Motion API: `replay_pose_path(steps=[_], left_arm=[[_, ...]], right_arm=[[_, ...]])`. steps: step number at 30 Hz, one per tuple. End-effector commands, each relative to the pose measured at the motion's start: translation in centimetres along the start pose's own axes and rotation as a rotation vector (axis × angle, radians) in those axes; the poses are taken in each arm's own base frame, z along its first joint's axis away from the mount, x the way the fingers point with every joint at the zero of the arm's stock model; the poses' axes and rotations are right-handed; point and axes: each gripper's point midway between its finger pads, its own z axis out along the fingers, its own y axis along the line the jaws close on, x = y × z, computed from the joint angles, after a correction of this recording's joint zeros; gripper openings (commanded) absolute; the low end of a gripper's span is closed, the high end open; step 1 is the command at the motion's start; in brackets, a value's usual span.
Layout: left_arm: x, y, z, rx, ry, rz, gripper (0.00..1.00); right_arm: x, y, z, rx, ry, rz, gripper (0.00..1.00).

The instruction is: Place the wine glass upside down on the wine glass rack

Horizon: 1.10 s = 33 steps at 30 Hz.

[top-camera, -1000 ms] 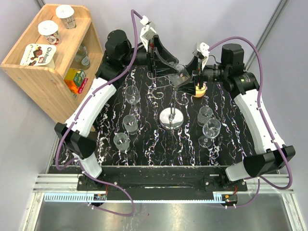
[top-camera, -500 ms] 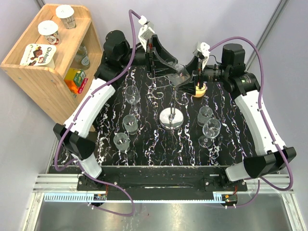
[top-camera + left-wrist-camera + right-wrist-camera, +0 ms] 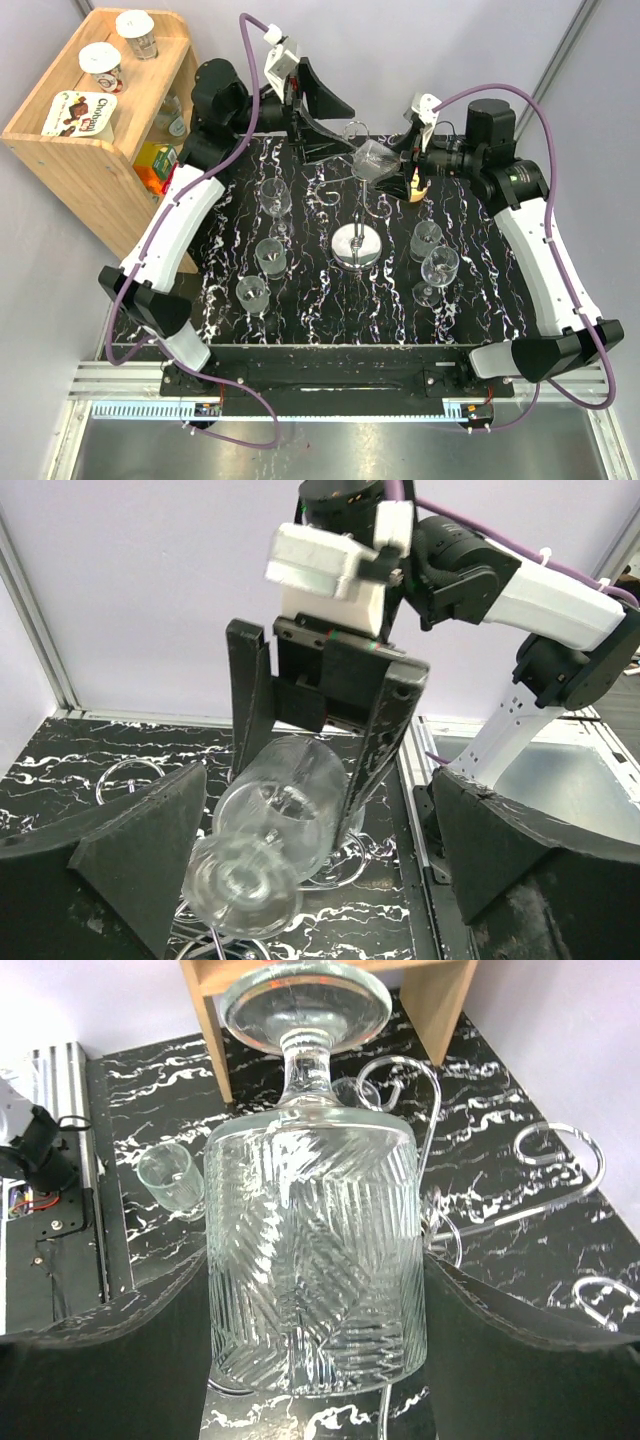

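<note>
Right gripper (image 3: 305,780) is clamped on the bowl of the wine glass (image 3: 315,1260), one finger on each side. The glass is up in the air, tipped over roughly sideways, with its foot pointing at the left arm. It sits over the far middle of the table (image 3: 500,300), above the far side of the wine glass rack (image 3: 357,243), and isn't hanging on it.

Left gripper (image 3: 340,130) is spread wide. In its own camera the foot sits right up against the left finger with a gap only on the right side, so it's not gripped.

Count:
- **Glasses:** six total, one held and five standing on the table.
- **Left of the rack:** three, in a line running from far (image 3: 275,197) through the middle (image 3: 270,255) to near (image 3: 253,292).
- **Right of the rack:** two (image 3: 425,238) (image 3: 440,265), close together.
- **Rack:** one, with its curled wire arms (image 3: 555,1150) spreading out right under the held glass.
- **Small yellow thing** (image 3: 415,187): one, just below the right gripper. Can't tell what it is.

Black marbled top shows between the rack's disc base and both glass groups. Both grippers are near the table's far edge. A wooden shelf (image 3: 70,160) stands off the far-left corner, beside the left arm.
</note>
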Motion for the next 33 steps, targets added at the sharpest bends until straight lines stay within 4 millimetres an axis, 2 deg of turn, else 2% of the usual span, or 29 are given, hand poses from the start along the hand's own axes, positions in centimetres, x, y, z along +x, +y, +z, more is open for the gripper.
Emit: replay_pose_path(steps=[1,6,12,25,29,33], left_arm=[[-3.1,-2.4,-0.7,0.016,-0.049,0.116,0.99],[-3.6,-2.3,-1.6,-0.012,-0.055,0.141,0.99],[-1.3,-1.5,-2.4,-0.065,-0.008,0.121,0.99],[1.8,1.1,-5.4,-0.314,0.104,0.248,0.99],[2.5,2.1,-5.4,-0.340,0.115,0.233,0.99],[2.7,2.5,-4.4,-0.292,0.105,0.216,0.99]], right_arm=[[-1.0,-0.4,-1.1,0.080,-0.015,-0.034,0.00],[-0.9,-1.0,-1.5,0.141,-0.008,-0.025,0.00],[-0.1,-1.2,-1.5,0.161,0.006,-0.018,0.00],[-1.5,-1.2,-3.7,0.269,-0.030,0.001,0.00],[-2.0,-0.2,-3.5,0.227,-0.063,0.012,0.00],[-3.2,0.5,-3.1,0.168,-0.099,0.023,0.00]])
